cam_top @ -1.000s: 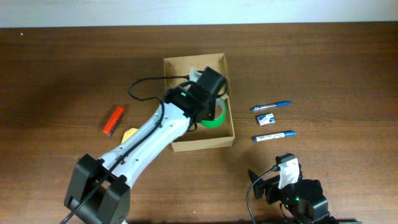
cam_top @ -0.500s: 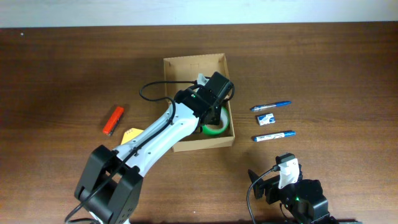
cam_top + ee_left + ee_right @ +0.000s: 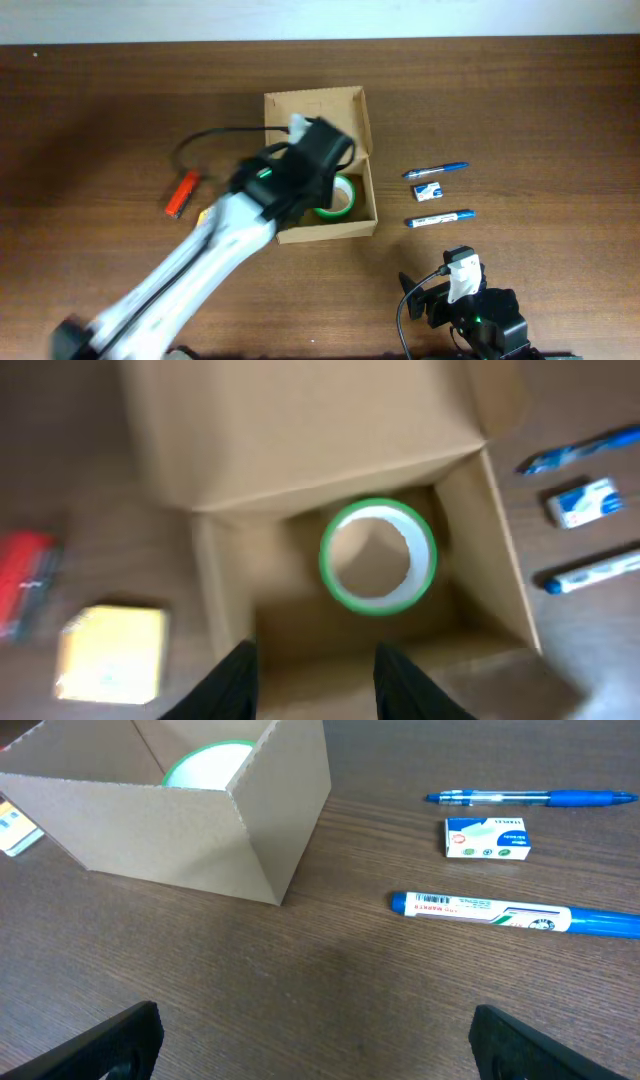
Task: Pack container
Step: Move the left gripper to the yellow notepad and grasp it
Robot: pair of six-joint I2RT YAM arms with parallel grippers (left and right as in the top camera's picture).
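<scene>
box [image 3: 300, 108] sits near the middle of the table [image 3: 520, 110], open, its flap lid laid back on the far side. green tape [image 3: 345, 192] lies flat on the box floor, close to the right wall and apart from the left gripper [image 3: 316, 685]. that gripper hangs above the box's near wall, jaws apart with nothing between them. from overhead its arm is blurred and covers much of the box's left half. left of the box lie a red item [image 3: 182, 194] and, nearer the front, a yellow pad [image 3: 110, 650], both on the table. right of the box, well apart from it, a blue pen [image 3: 436, 170], a small white-and-blue pack [image 3: 428, 190] and a second blue pen [image 3: 440, 218] lie in a column. right gripper [image 3: 320, 1050] sits low by the table's front edge, jaws wide apart and empty, facing the box's corner and the pens.
</scene>
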